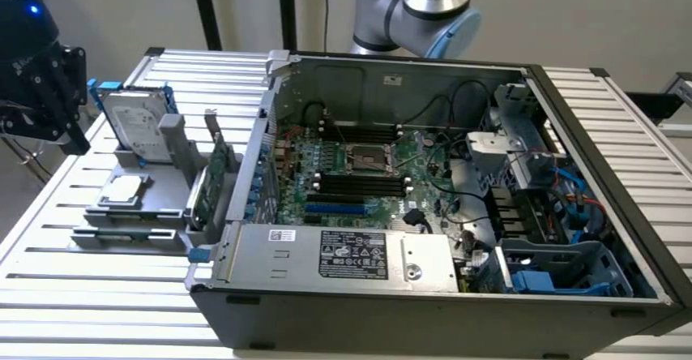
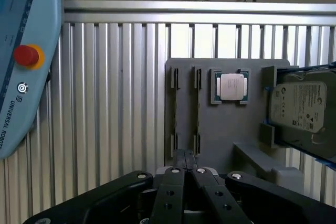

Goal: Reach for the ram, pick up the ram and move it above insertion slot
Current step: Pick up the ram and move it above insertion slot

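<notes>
Hovering over the grey fixture [image 2: 210, 124], the gripper [image 2: 185, 155] has its jaws pressed together with nothing between them. Empty-handed.

Ram: I can't pick it out for certain. The fingertips line up with the pair of narrow slots [image 2: 196, 78] at the end of the fixture opposite the hard drive [image 2: 302, 108], with the CPU [image 2: 231, 86] mid-fixture between them. A stick seated there would show edge-on, and I see nothing definite. In the exterior view a green board [image 1: 220, 165] stands on edge on the fixture's side nearest the case [image 1: 433, 307]. It seems to carry a metal bracket at its far end, so I read it as the card, not the ram, but with low confidence.

Status, my read:
- Reach: partly done at best. The gripper is above the fixture, not down at any part and touching nothing.
- Grasp: not done.
- Lift: not done.
- Carry to the insertion slots [image 1: 357, 183]: not done. These are the dark sockets on the board inside the case, just beside the fixture, and they look unpopulated.

So this is early in the task, with all the handling steps open.
</notes>
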Robot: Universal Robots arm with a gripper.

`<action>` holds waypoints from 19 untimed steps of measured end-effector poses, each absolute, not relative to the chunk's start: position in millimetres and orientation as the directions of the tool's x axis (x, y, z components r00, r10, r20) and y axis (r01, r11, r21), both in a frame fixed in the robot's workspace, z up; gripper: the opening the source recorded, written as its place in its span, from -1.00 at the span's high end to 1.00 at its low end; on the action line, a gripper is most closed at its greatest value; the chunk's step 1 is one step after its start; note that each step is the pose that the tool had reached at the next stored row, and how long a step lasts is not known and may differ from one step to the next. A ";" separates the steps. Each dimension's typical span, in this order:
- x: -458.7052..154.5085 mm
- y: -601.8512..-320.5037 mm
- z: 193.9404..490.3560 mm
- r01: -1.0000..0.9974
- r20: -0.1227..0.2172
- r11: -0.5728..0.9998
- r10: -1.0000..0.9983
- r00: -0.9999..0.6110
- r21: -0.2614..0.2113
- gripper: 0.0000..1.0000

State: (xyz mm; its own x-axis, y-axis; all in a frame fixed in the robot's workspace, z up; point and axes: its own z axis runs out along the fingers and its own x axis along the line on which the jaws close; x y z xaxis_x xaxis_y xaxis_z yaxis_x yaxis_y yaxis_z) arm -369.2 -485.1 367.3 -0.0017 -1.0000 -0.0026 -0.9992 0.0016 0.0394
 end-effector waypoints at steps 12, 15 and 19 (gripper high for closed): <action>-371.1 -485.1 367.3 -0.999 -0.003 -0.014 -1.000 0.014 0.036 0.52; -371.1 -485.1 366.4 -0.999 -0.003 -0.014 -1.000 0.014 0.036 0.29; -373.3 -485.1 359.3 -0.999 -0.003 -0.014 -1.000 0.014 0.036 0.16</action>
